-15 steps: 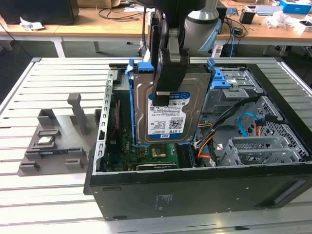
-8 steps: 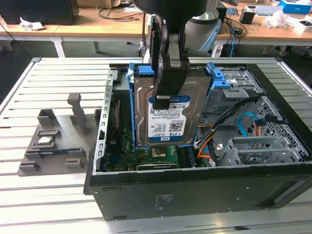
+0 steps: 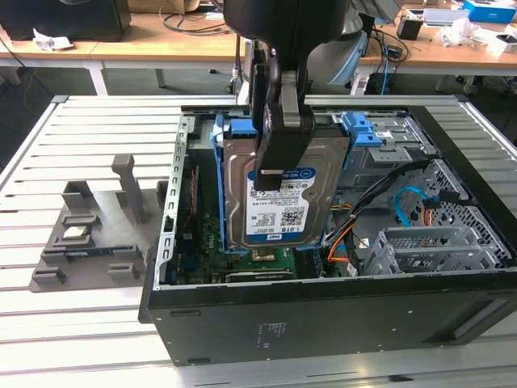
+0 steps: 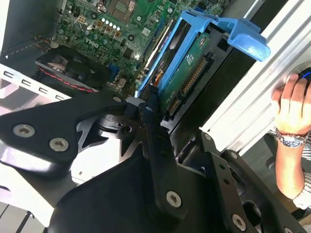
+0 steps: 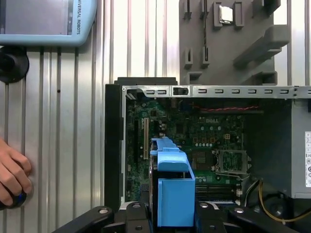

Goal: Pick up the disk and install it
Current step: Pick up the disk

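Two fingers (image 3: 281,141) of the gripper (image 3: 275,174) are clamped on the disk (image 3: 279,214). One presses on its labelled face and the other sits behind it, so the jaws pinch the flat sides near the upper end. The disk hangs straight below the gripper, upright, with its long axis running down from the fingertips. Its lower end is about level with the open computer case's top rim, well above the circuit board (image 3: 266,259); I cannot tell whether it touches anything there.

A blue frame (image 3: 216,158) wraps the disk's edges. In the second wrist view this frame (image 4: 243,39) reaches out past the fingertips, and the disk's green underside lies between the two fingers.

Beside the gripper, toward the exterior view's right, stands a metal drive cage with blue tabs (image 3: 359,129). It looks like the likely seat for the disk. The disk is next to the cage, not in it, but its broad face is turned the same way as the cage's slot.

Farther out, a grey holder (image 3: 89,234) sits on the slatted table (image 3: 48,323), well apart on the exterior view's left. A person's hand (image 4: 291,107) rests beyond the case wall, well clear of the gripper.
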